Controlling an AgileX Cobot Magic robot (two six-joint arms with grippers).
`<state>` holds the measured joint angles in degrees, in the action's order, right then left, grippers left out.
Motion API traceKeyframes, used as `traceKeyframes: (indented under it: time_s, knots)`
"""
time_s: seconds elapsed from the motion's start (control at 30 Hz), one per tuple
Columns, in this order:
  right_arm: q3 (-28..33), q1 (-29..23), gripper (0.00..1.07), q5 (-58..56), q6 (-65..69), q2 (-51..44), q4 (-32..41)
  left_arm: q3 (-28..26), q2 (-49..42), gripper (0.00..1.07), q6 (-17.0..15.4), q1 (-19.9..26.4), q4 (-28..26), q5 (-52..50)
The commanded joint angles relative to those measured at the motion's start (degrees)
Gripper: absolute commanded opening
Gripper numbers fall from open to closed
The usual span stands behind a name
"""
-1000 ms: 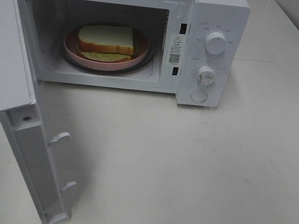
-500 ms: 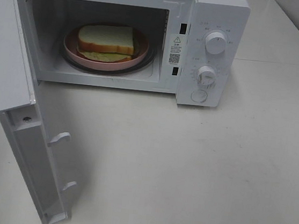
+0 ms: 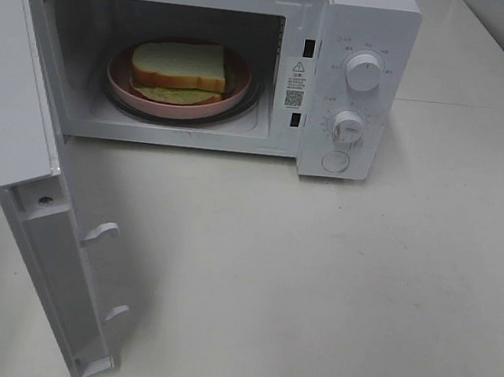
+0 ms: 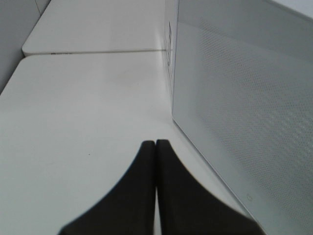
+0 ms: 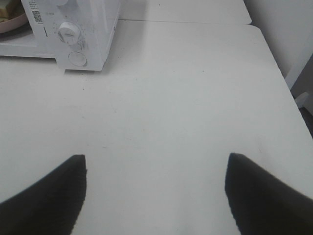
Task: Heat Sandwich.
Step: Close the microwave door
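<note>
Left gripper (image 4: 155,145) is clenched, its two dark fingers pressed flat together with nothing between them, just beside the microwave's open door (image 4: 234,98) over the white table (image 4: 73,107). Right gripper (image 5: 156,159) is spread wide and empty above the table. In the high view, the sandwich (image 3: 179,65) lies on a pink plate (image 3: 179,109) inside the microwave (image 3: 367,20), upper left of centre.
</note>
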<state>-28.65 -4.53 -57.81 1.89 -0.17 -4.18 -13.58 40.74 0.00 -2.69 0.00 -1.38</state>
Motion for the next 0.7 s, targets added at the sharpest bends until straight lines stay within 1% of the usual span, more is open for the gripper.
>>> traceKeyframes:
  time_s: [0.03, 0.07, 0.13, 0.23, 0.3, 0.37, 0.4, 0.5, 0.53, 0.6, 0.7]
  knots:
    - [0.1, 0.4, 0.75, 0.7, -0.2, -1.5, 0.3, 2.1, 2.2, 0.00, 0.0, 0.2, 0.0, -9.9]
    - [0.1, 0.4, 0.75, 0.7, -0.2, -1.5, 0.3, 2.1, 2.2, 0.00, 0.0, 0.2, 0.0, -9.9]
    - [0.1, 0.4, 0.75, 0.7, -0.2, -1.5, 0.3, 2.9, 5.4, 0.00, 0.0, 0.2, 0.0, -15.8]
    - [0.1, 0.4, 0.75, 0.7, -0.2, -1.5, 0.3, 2.9, 8.0, 0.00, 0.0, 0.2, 0.0, -18.9]
    - [0.1, 0.4, 0.75, 0.7, -0.2, -1.5, 0.3, 2.9, 11.8, 0.00, 0.0, 0.2, 1.3, -23.5]
    - [0.1, 0.4, 0.75, 0.7, -0.2, -1.5, 0.3, 2.9, 12.9, 0.00, 0.0, 0.2, 1.9, -24.5]
    - [0.1, 0.4, 0.75, 0.7, -0.2, -1.5, 0.3, 2.9, 15.5, 0.00, -0.4, 0.2, 3.6, -26.7]
    - [0.1, 0.4, 0.75, 0.7, -0.2, -1.5, 0.3, 2.8, 18.7, 0.00, -0.4, 0.2, 5.4, -29.4]
    - [0.1, 0.4, 0.75, 0.7, -0.2, -1.5, 0.3, 2.8, 18.7, 0.00, -0.4, 0.2, 5.4, -29.4]
    - [0.1, 0.4, 0.75, 0.7, -0.2, -1.5, 0.3, 2.6, 21.0, 0.00, -0.4, -0.3, 5.6, -32.6]
    - [0.1, 0.4, 0.75, 0.7, -0.2, -1.5, 0.3, 1.7, 23.0, 0.00, -0.5, -1.4, 5.8, -33.3]
